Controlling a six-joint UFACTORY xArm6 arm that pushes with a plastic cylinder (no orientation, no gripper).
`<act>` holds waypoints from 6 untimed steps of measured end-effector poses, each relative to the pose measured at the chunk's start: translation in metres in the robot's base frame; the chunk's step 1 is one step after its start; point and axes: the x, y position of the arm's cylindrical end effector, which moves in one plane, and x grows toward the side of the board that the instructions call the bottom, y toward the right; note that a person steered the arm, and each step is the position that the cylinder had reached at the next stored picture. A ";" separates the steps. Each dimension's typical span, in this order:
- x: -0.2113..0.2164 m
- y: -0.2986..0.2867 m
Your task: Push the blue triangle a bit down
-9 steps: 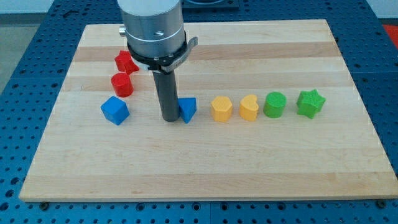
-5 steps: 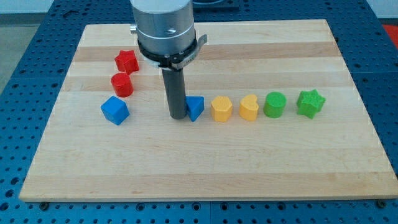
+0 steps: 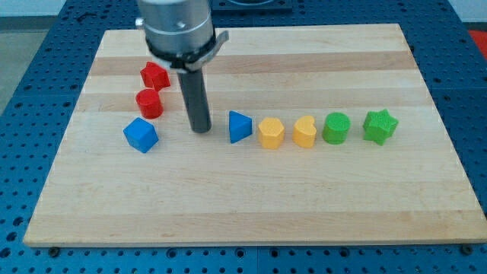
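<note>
The blue triangle (image 3: 239,126) lies near the board's middle, just left of the yellow blocks. My tip (image 3: 201,129) rests on the board to the triangle's left, a clear gap apart from it. The tip stands between the triangle and the blue cube (image 3: 141,135), a little nearer the triangle.
A red star-shaped block (image 3: 154,75) and a red cylinder (image 3: 149,103) sit at the upper left. To the triangle's right run a yellow hexagon-like block (image 3: 271,132), a yellow heart (image 3: 304,132), a green cylinder (image 3: 335,128) and a green star (image 3: 380,126). The wooden board (image 3: 251,205) lies on a blue perforated table.
My tip first pushed the blue triangle a little to the right, then pulled back left and slightly up, leaving a gap. The triangle now rests close to the yellow hexagon-like block.
</note>
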 end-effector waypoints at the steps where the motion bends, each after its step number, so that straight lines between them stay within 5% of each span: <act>1: -0.020 0.036; 6: -0.004 0.053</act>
